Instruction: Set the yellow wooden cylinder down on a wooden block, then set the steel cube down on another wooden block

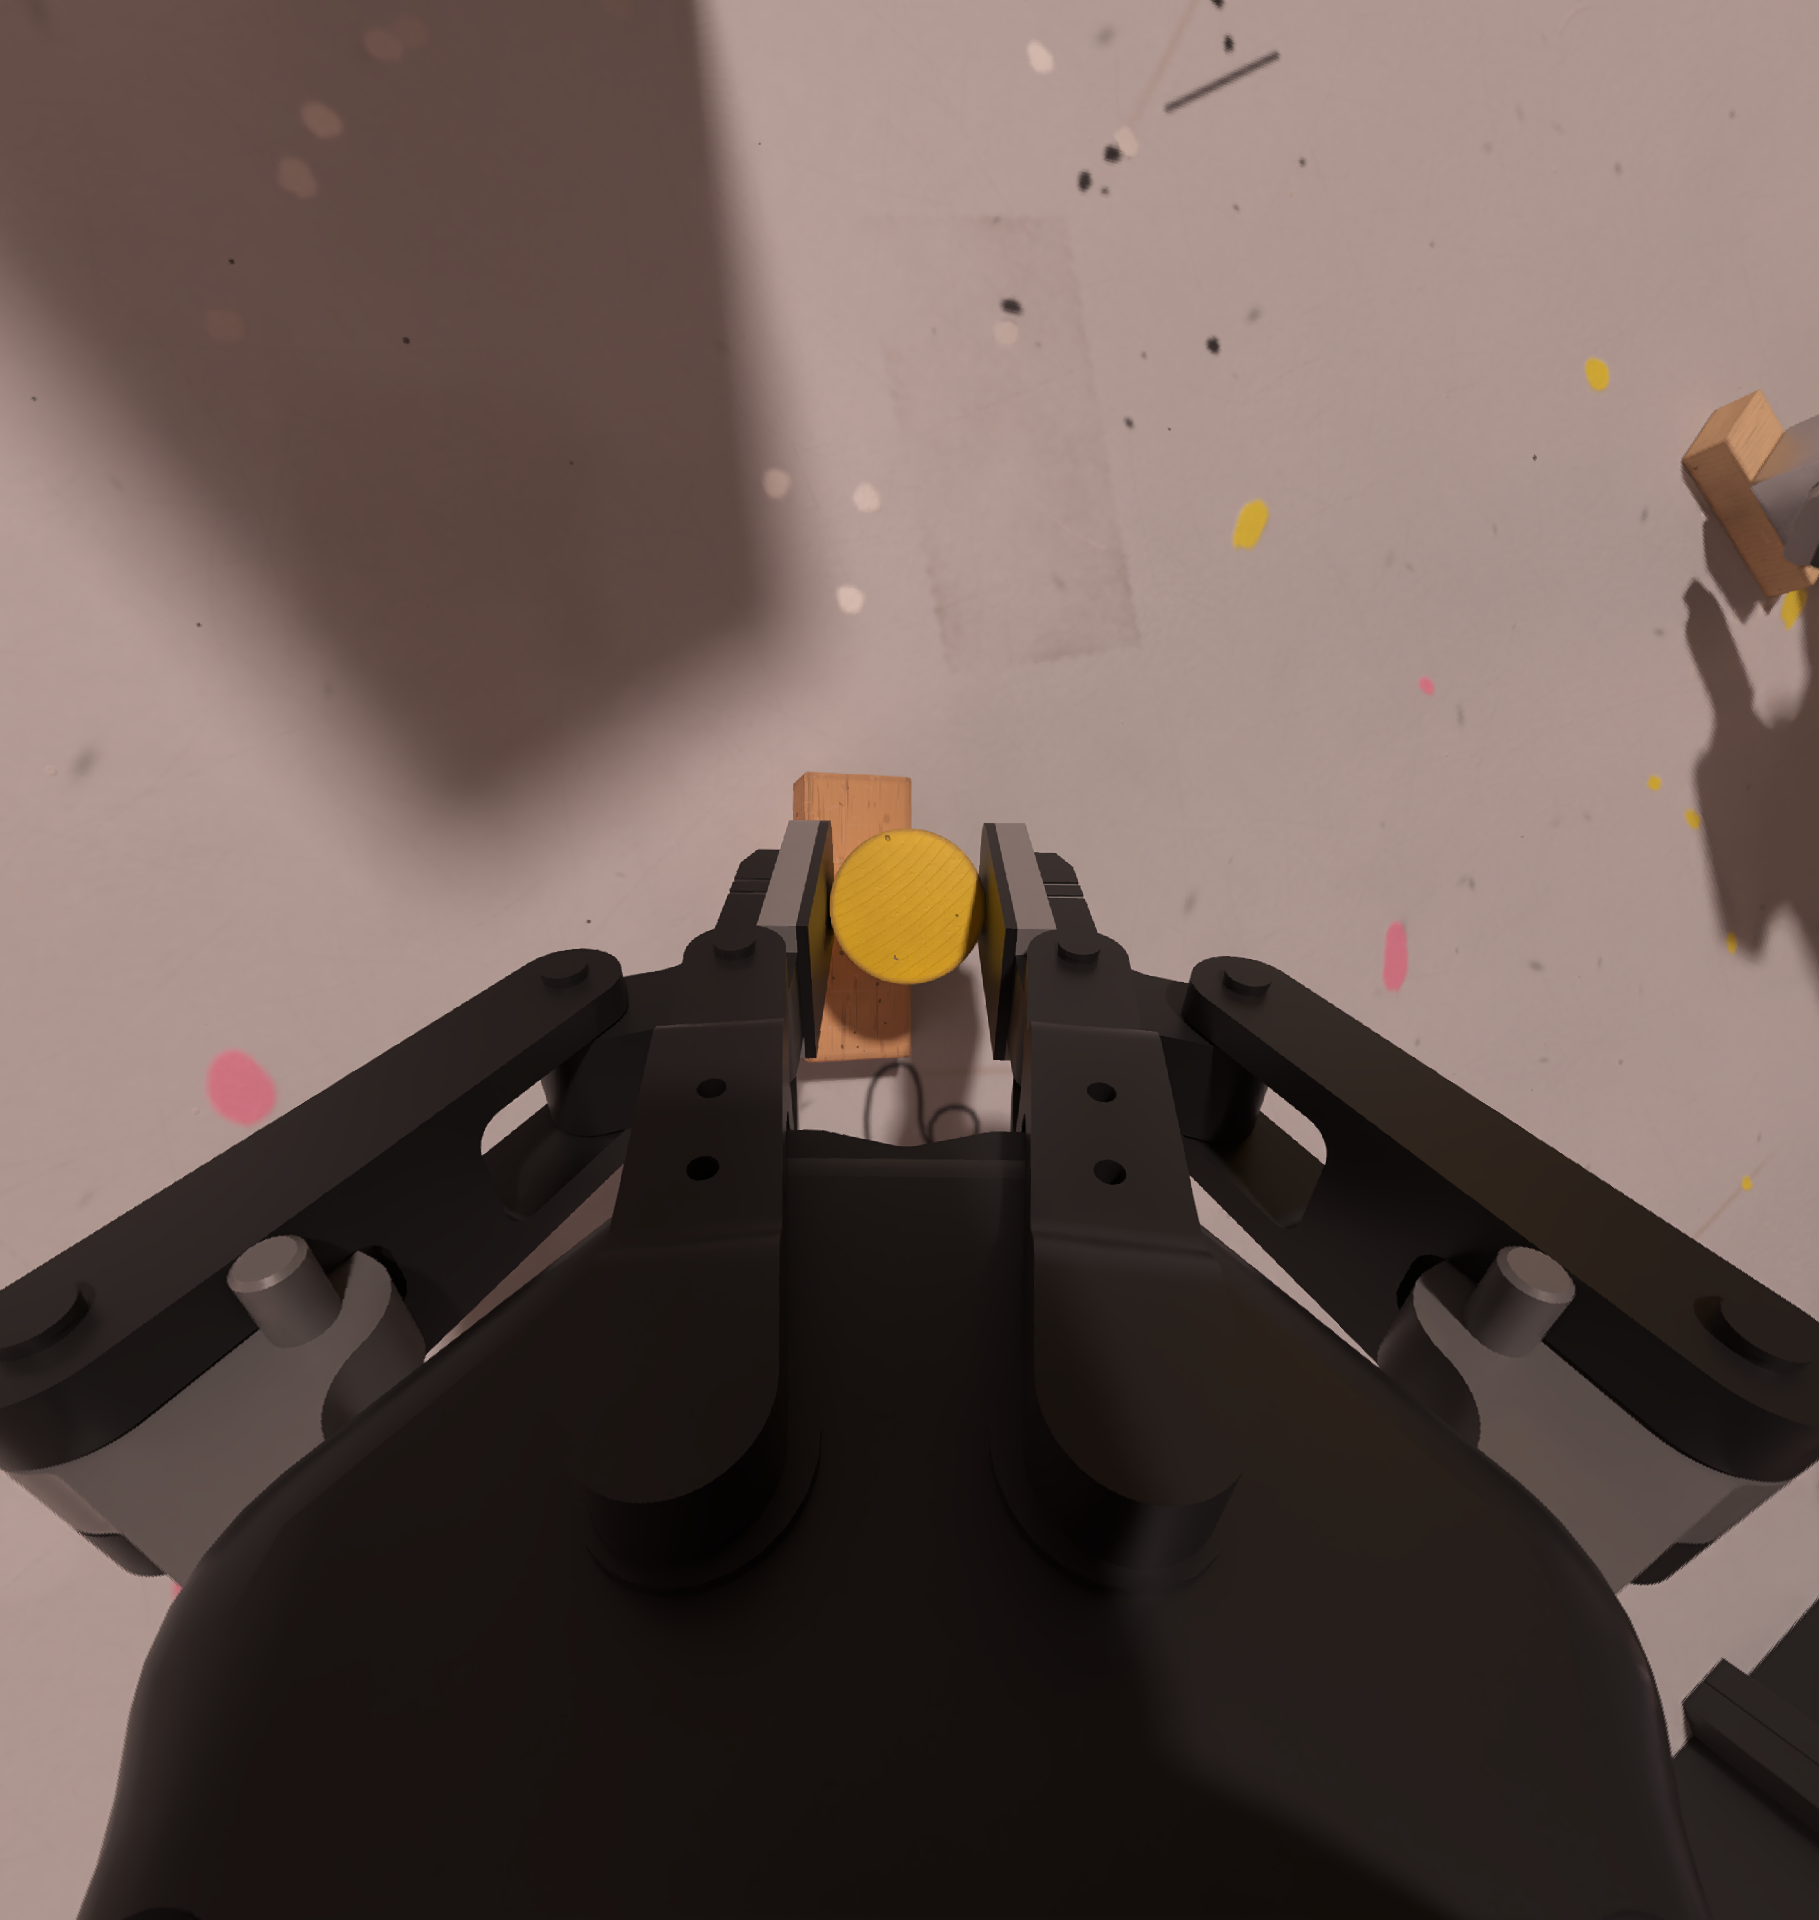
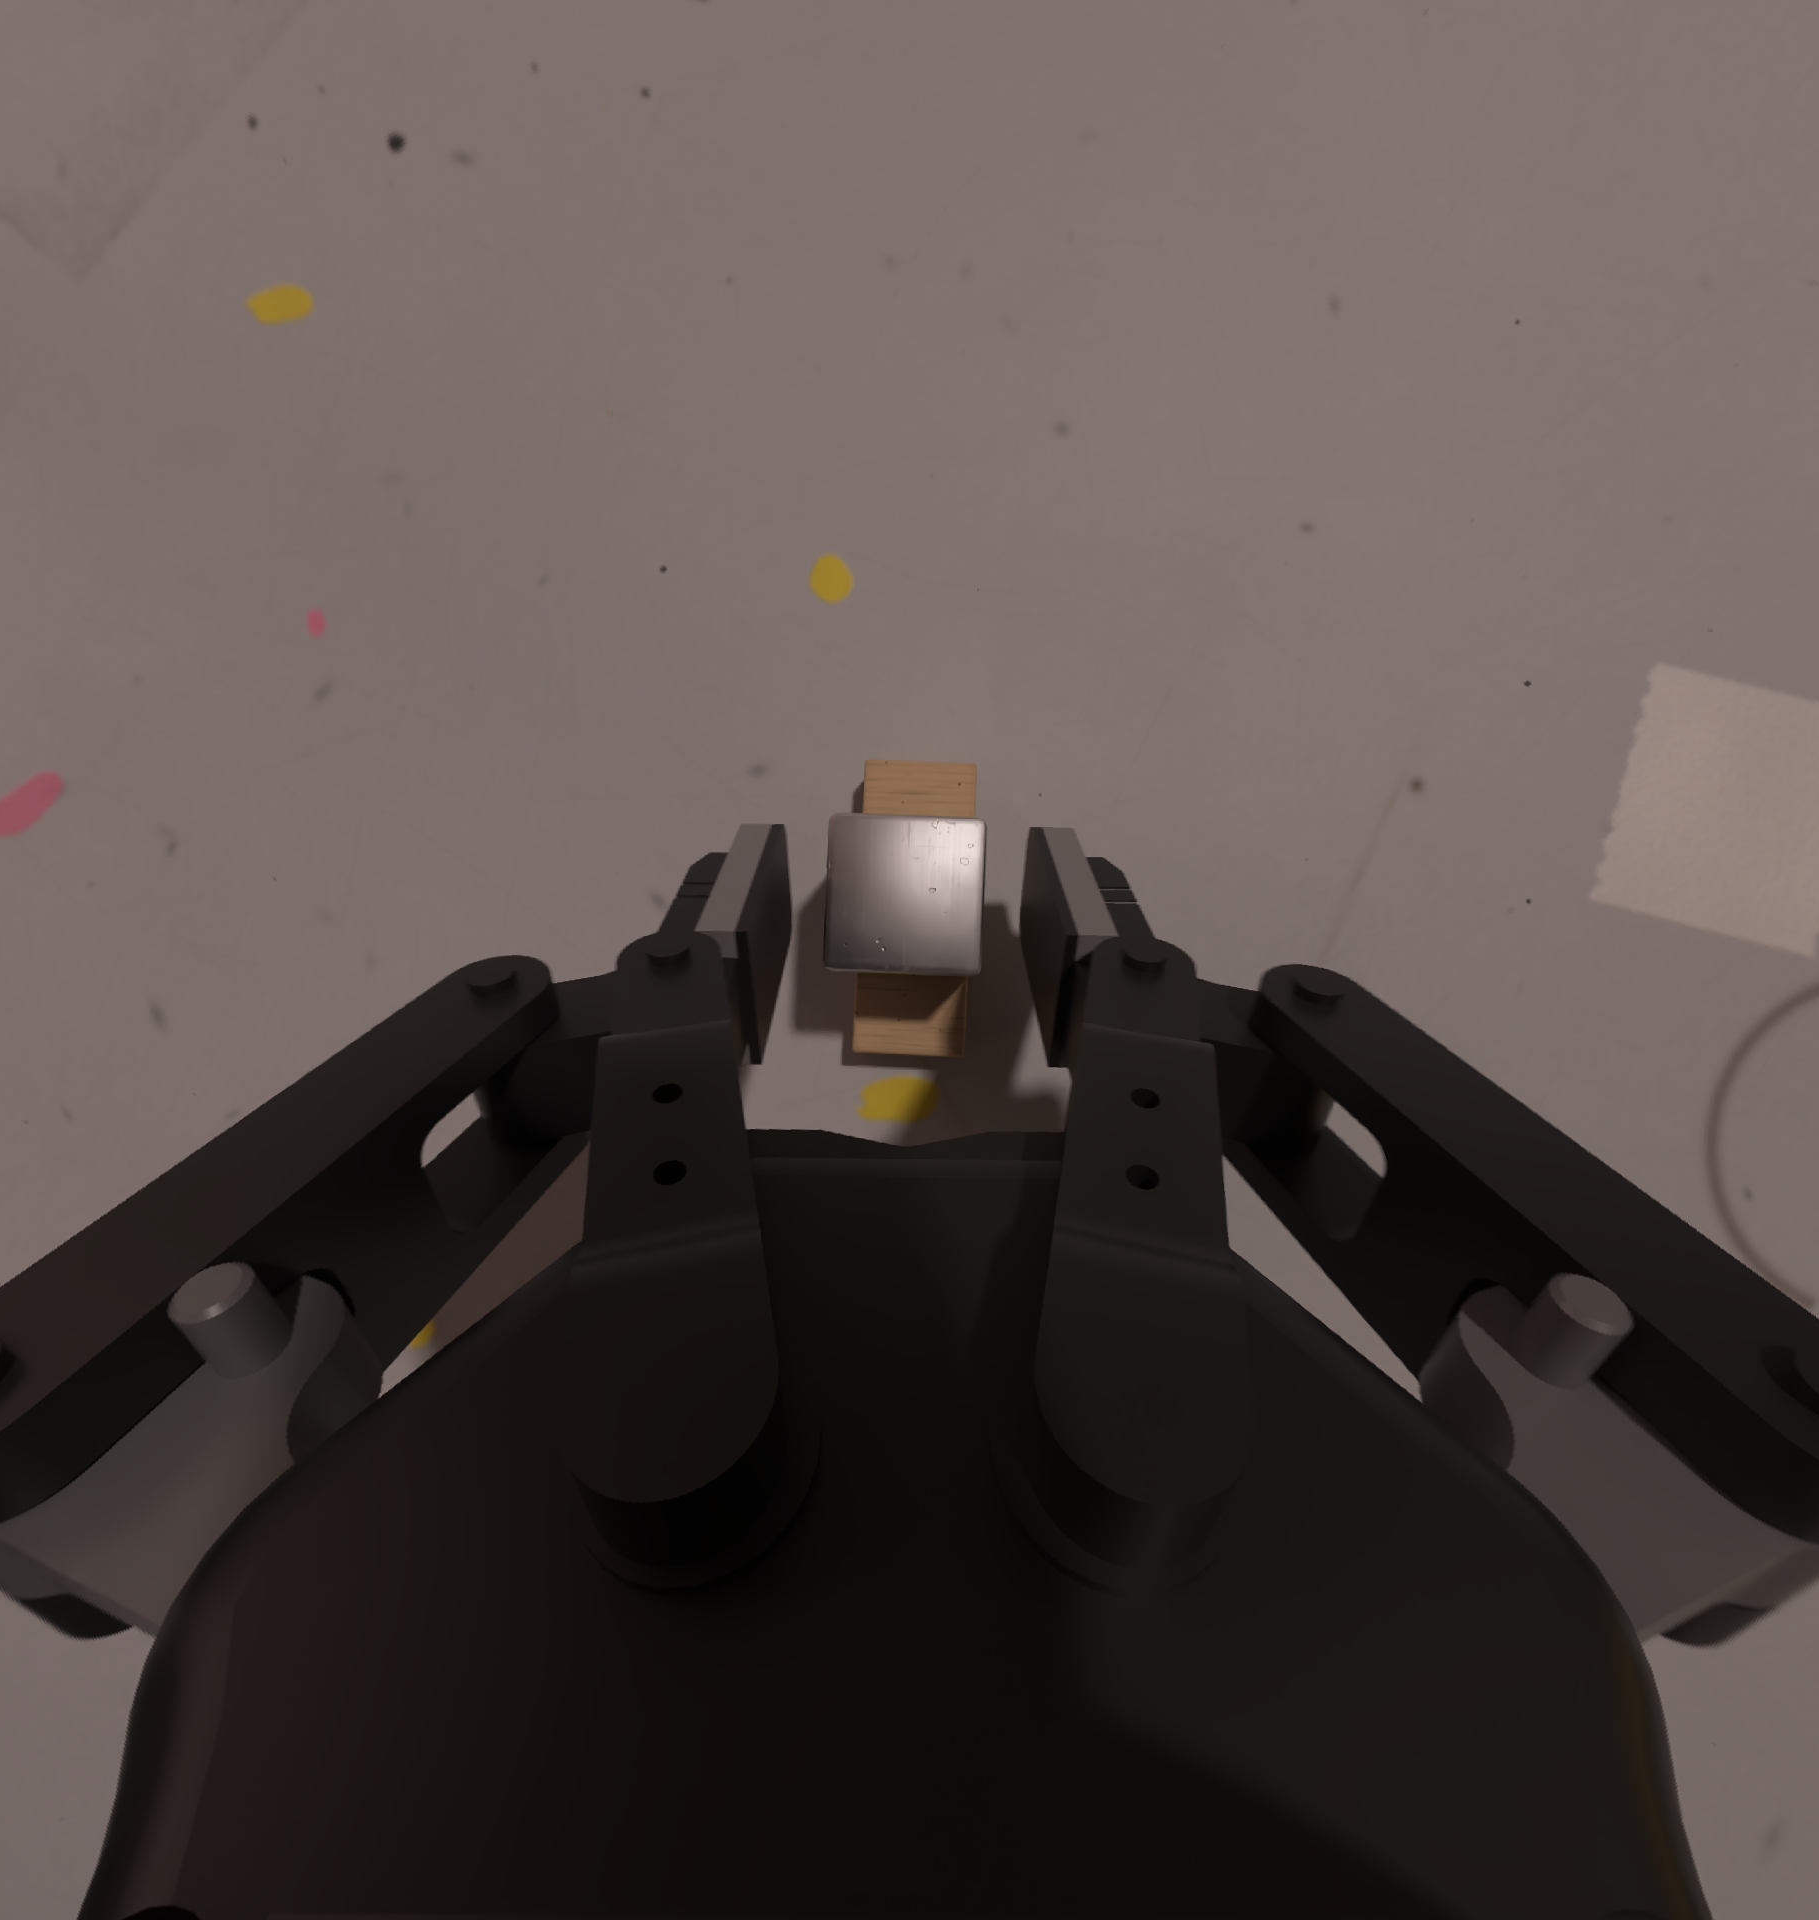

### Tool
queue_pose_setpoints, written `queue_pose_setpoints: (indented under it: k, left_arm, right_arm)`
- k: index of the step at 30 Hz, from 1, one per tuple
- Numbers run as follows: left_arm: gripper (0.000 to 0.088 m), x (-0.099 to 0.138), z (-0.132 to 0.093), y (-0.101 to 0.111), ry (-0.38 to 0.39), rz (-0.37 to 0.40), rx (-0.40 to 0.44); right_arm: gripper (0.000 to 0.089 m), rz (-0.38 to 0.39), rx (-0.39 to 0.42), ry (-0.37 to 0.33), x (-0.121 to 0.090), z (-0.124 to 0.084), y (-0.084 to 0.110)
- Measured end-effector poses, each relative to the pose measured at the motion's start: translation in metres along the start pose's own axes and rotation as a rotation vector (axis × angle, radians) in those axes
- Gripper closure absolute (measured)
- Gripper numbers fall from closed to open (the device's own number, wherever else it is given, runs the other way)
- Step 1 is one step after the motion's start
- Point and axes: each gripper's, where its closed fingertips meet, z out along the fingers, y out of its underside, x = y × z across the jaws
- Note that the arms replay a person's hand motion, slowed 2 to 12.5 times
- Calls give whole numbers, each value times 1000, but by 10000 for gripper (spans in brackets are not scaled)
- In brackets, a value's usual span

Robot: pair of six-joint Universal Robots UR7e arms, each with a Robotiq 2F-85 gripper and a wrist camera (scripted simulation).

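In the left wrist view my left gripper [image 1: 905, 868] is shut on the yellow wooden cylinder [image 1: 905, 909], one pad against each side. I see its round end face. It is over a wooden block [image 1: 853, 816] lying on the table; I cannot tell whether they touch. In the right wrist view the steel cube [image 2: 905, 894] rests on another wooden block [image 2: 920, 790]. My right gripper [image 2: 907, 862] is open around the cube, with a gap on each side. That block [image 1: 1736, 488] and part of the right gripper also show at the right edge of the left wrist view.
The table [image 1: 1300, 831] is pale, with black specks and yellow and pink paint spots. A pale square patch [image 2: 1726, 810] and a thin ring mark [image 2: 1736, 1091] lie to the right of the cube. A dark structure [image 1: 1778, 1766] sits at the lower right corner of the left wrist view.
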Motion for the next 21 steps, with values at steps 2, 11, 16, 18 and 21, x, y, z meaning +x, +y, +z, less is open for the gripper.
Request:
queue_pose_setpoints:
  k: [2, 11, 16, 18, 21]
  left_arm:
    - [629, 0, 0, 0, -1, -4, -4]
    - [554, -5, -5, 4, 4, -32, -21]
    - [533, -13, -10, 4, -25, -38, -9]
    - [546, -15, -12, 2, -32, -33, 9]
    - [598, -15, -16, -5, -35, -16, 54]
  right_arm:
    - [416, -17, -17, -2, -1, 2, 3]
    - [309, -37, -18, -27, -7, 5, 2]
    - [300, -46, -2, -13, -3, 2, -1]
    - [321, -44, 12, -1, 0, -1, -3]
    - [388, -36, 45, 22, 5, -7, -8]
